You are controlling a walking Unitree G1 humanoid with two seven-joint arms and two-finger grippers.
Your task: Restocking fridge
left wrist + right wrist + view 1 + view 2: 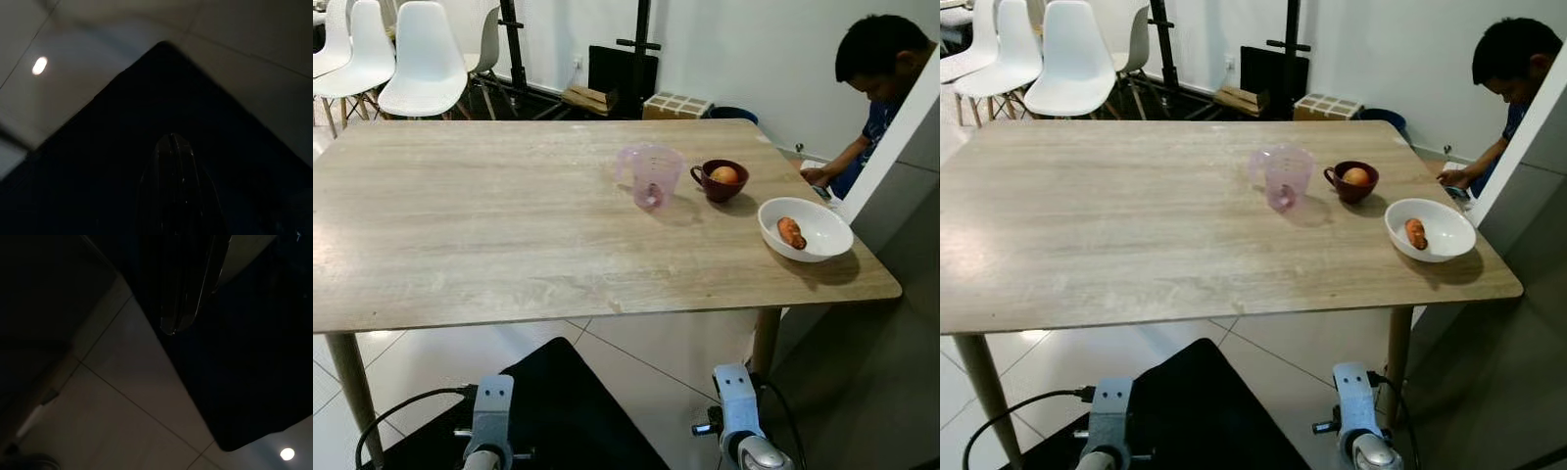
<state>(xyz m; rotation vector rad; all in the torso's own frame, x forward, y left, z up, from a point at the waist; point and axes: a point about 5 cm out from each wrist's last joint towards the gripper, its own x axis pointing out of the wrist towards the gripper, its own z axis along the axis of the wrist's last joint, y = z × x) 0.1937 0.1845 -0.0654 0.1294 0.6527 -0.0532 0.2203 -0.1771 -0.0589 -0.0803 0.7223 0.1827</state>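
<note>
On the wooden table (489, 225) stand a clear pink measuring cup (652, 176), a dark red mug (721, 181) holding an orange fruit (724, 174), and a white bowl (805, 229) with an orange-brown vegetable (791, 232) in it. The bowl sits near the table's right front corner. Both arms hang low in front of the table, left arm (491, 416) and right arm (736, 416). My left gripper (171, 142) is shut over a black surface. In the dark right wrist view, my right gripper (171, 328) also looks shut, above floor tiles.
A person (871, 88) crouches at the far right behind a tall grey-white fridge panel (901, 147). White chairs (421, 59) stand behind the table at the back left, with a black stand and boxes by the wall. A black shape (558, 411) lies below me on the tiled floor.
</note>
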